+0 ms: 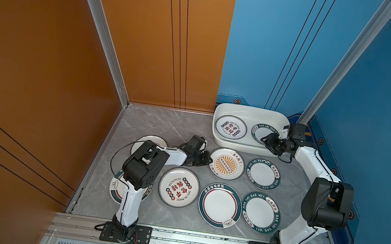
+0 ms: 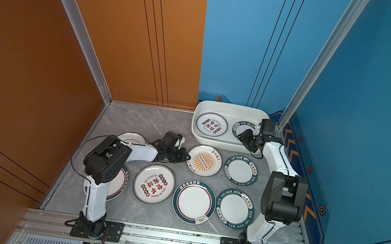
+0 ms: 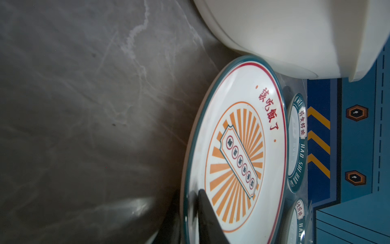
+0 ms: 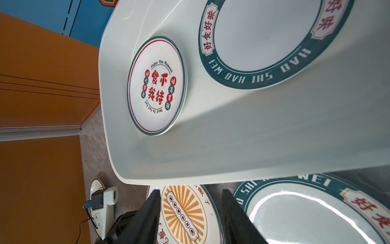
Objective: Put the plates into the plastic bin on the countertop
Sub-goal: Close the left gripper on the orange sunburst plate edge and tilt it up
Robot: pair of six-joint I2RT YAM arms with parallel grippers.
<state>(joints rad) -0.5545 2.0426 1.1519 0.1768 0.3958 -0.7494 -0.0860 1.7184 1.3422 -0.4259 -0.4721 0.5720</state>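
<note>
Two plates seen in bin (image 1: 250, 112): red-character plate (image 1: 230, 127), green-rimmed plate (image 1: 256, 130). Seven plates left on counter (image 1: 157, 125). Left jaws pinch rim of sunburst plate (image 1: 226, 164), just beside bin. Right jaws spread, empty, over bin wall. Early stage, I judge.

left arm (image 1: 130, 196): white shells, black joints, looping black cable | right arm (image 1: 311, 159): same white-and-black build | bases (image 1: 143, 234): black screwed plates | right gripper (image 4: 191, 191): black tapered fingers (image 4: 147, 215)
</note>
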